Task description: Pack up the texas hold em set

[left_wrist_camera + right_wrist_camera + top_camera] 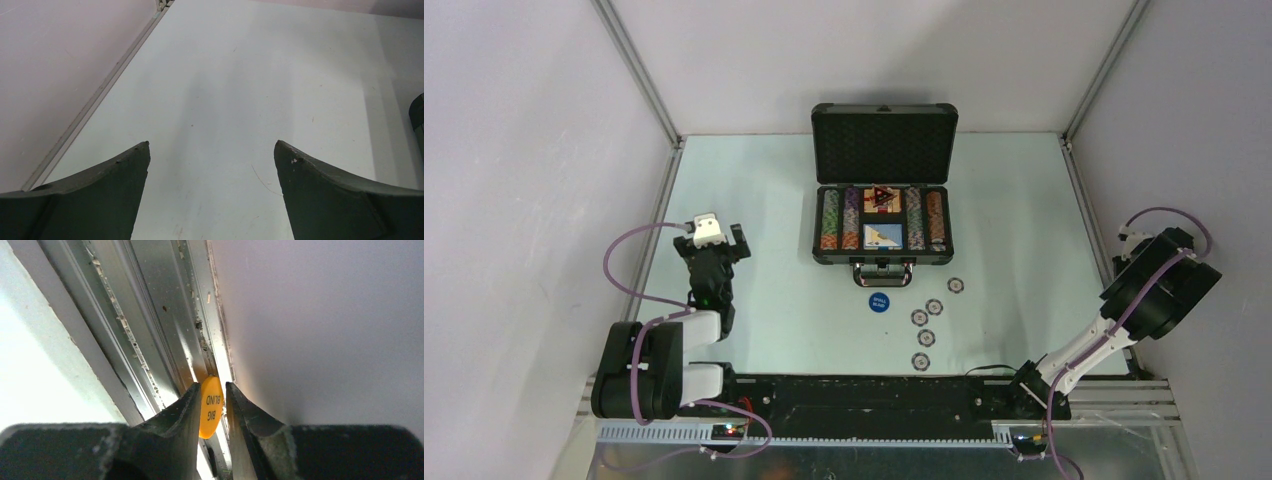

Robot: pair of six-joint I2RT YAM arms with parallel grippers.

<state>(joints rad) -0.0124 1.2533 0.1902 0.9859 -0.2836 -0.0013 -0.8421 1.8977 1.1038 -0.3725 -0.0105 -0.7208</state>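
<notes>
Setting: robotics lab test cell. Plain white panels [514,150] are enclosing a pale table [754,200] at 9, 12 and 3 o'clock. Aluminium framing [637,72] is running up the corners. At 6 o'clock a slotted cable rail [644,432] is lying beside the cabled left arm [664,350] and right arm [1124,320].

The open briefcase [883,232] stands far-centre on the counter [744,200], its upright lid [884,142] barring the far side. Loose poker chips [925,338] and a blue button [879,302] litter the near approach. The left counter lies bare. The right end effector [212,386], pinching an orange button [211,410], sits against the right wall [325,315].
</notes>
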